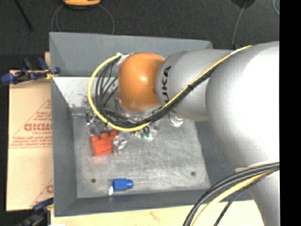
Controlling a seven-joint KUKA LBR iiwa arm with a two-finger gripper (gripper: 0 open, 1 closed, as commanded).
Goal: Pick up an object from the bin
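Several small things lie on the floor of the grey metal bin (61, 140); the arm (225, 93) comes in from the right, and its orange wrist cover (138, 81) hangs over the far left part of the floor; the end effector (106, 132) sits below this cover, mostly hidden, and I cannot tell if it is spread or pressed together; an orange-red block (100, 146) lies just beside it, on the near side; a green and white piece (146, 133) lies near the cover's edge; a blue cap-shaped piece (122, 184) lies well apart, close to the near wall.
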